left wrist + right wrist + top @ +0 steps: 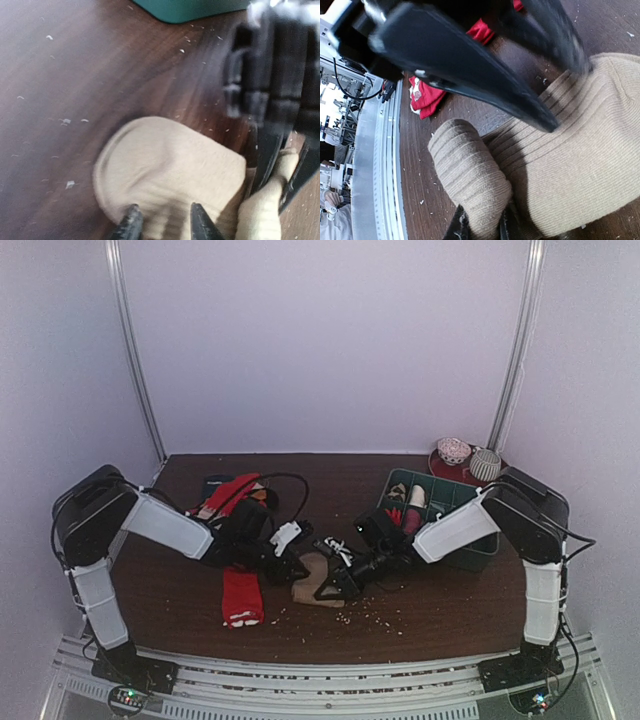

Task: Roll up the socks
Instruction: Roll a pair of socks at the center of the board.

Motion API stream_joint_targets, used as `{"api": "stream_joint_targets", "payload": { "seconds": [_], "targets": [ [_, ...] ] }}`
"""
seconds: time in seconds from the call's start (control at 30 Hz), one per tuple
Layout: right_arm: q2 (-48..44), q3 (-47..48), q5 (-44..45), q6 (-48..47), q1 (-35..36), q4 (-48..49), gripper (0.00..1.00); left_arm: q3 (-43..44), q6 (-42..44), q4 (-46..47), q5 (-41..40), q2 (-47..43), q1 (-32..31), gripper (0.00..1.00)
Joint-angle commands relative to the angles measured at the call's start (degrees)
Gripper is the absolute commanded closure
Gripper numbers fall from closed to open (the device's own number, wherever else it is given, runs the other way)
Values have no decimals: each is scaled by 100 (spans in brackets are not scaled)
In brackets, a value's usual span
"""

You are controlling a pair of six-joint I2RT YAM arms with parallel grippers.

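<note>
The tan-brown sock (312,587) lies on the dark wood table between both grippers. My left gripper (298,570) holds nothing, its narrowly parted fingertips (131,221) over the sock's flat part. My right gripper (332,585) is shut on the rolled-over ribbed end (467,170), which stands up from the flat part (580,160); it also shows in the left wrist view (272,100). The bright red sock with white marks (242,597) lies flat to the left, free of both grippers, and shows in the right wrist view (422,97).
A green divided bin (432,478) holding small items stands at the right, behind my right arm. Two rolled bundles (453,450) sit on a red plate at the back right. More red and dark cloth (228,492) lies behind my left arm. Pale crumbs (360,615) dot the front.
</note>
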Motion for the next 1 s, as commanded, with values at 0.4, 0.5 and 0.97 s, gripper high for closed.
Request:
{"api": "stream_joint_targets", "payload": {
  "seconds": [0.4, 0.5, 0.97],
  "targets": [
    [1013, -454, 1221, 321, -169, -2514, 94, -1459, 200, 1336, 533, -1739, -196, 34],
    [1034, -417, 1294, 250, -170, -2605, 94, -1741, 174, 1911, 512, -1616, -380, 24],
    [1033, -309, 1344, 141, -186, -2722, 94, -1504, 101, 2479, 720, -717, -501, 12]
  ]
}}
